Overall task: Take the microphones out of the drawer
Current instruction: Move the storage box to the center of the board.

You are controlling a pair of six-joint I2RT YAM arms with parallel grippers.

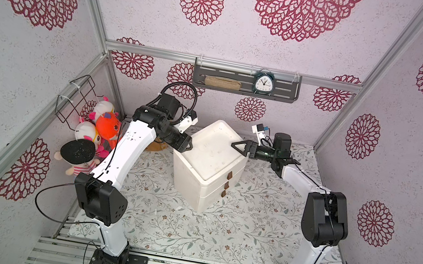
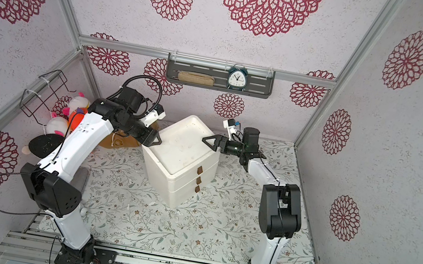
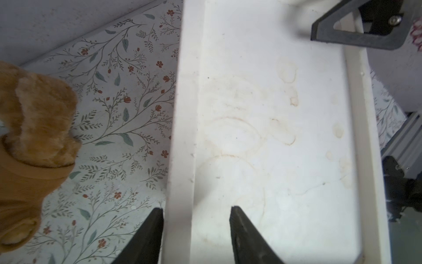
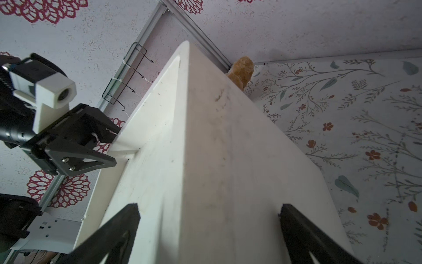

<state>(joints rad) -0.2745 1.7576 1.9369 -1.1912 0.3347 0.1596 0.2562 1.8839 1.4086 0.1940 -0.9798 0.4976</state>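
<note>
In both top views the left claw (image 1: 189,146) and the right claw (image 1: 236,149) sit at opposite top edges of the white chest (image 1: 209,153); its three drawers (image 1: 230,184) are shut and the microphone cannot be seen. The left wrist view shows the left claw (image 3: 196,219) partly spread astride the chest's rim (image 3: 180,160), not pinching it. The right wrist view shows the right claw (image 4: 209,212) spread wide about the chest's edge, holding nothing.

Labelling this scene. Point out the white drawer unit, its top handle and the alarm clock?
white drawer unit (image 1: 209,153), in a top view, on its bare top surface.
top handle (image 1: 229,175), in a top view, on the brown tab.
alarm clock (image 1: 263,84), in a top view, on its white dial.
</note>
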